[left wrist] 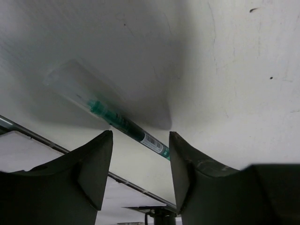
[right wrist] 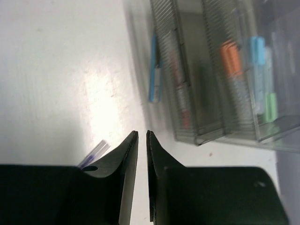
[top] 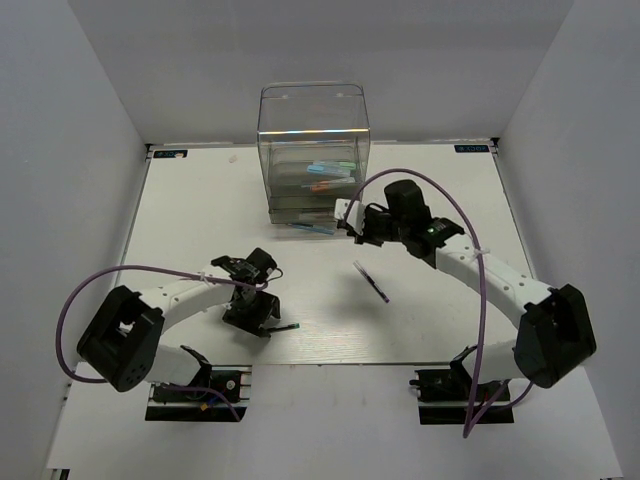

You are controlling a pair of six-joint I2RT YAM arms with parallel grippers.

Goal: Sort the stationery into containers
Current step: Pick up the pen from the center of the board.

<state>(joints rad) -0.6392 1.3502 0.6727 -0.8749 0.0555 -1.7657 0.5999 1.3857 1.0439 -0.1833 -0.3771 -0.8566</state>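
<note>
White table (top: pixel 200 210): carries everything.
Smoky-clear drawer unit (top: pixel 313 150): upright at the far middle of the table.
Right gripper (right wrist: pixel 142 134): near the unit's foot; fingers (right wrist: pixel 125 164) nearly together, nothing in the thin slit.
Left gripper (left wrist: pixel 140 137): low over the near table; fingers (left wrist: pixel 96 159) apart.
Orange marker (right wrist: pixel 229 63), light blue marker (right wrist: pixel 257 49), mint-green marker (right wrist: pixel 269 105): inside the drawers.
Dark purple pen (top: pixel 371 281): loose on the table between the arms.
Dark green pen (left wrist: pixel 131 129): flat on the table, running between the left fingers, no grip visible.
</note>
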